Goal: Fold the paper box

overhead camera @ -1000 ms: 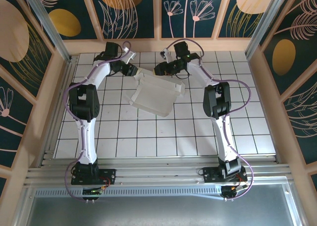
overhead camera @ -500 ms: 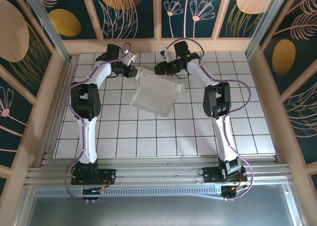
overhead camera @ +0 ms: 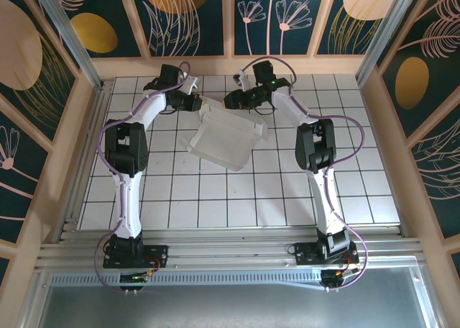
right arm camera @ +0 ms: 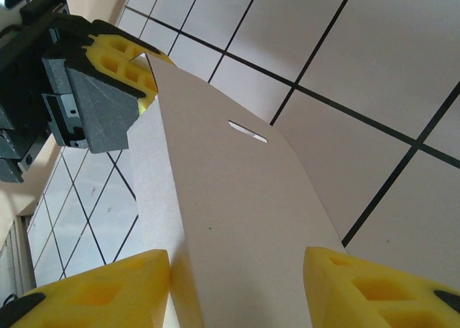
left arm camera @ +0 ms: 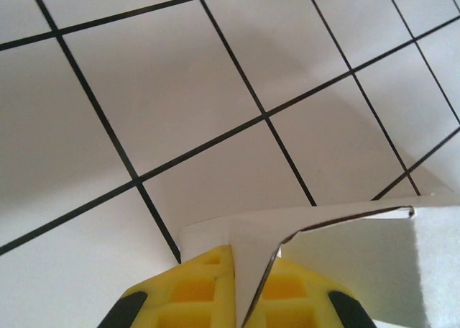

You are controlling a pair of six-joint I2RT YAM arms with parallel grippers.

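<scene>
Light was bright and even. Ahead of the left gripper (left arm camera: 241,278), soft grey shadow fell across the tiles (left arm camera: 144,90); its yellow pads (left arm camera: 190,292), nearest the lens, looked slightly blurred.

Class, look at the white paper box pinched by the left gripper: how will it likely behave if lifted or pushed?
Probably floppy: the paper box is thin sheet, its flap bent where the left gripper pinches it. Likely light, so it should slide easily on the smooth tiled table. It may crease rather than break.
</scene>
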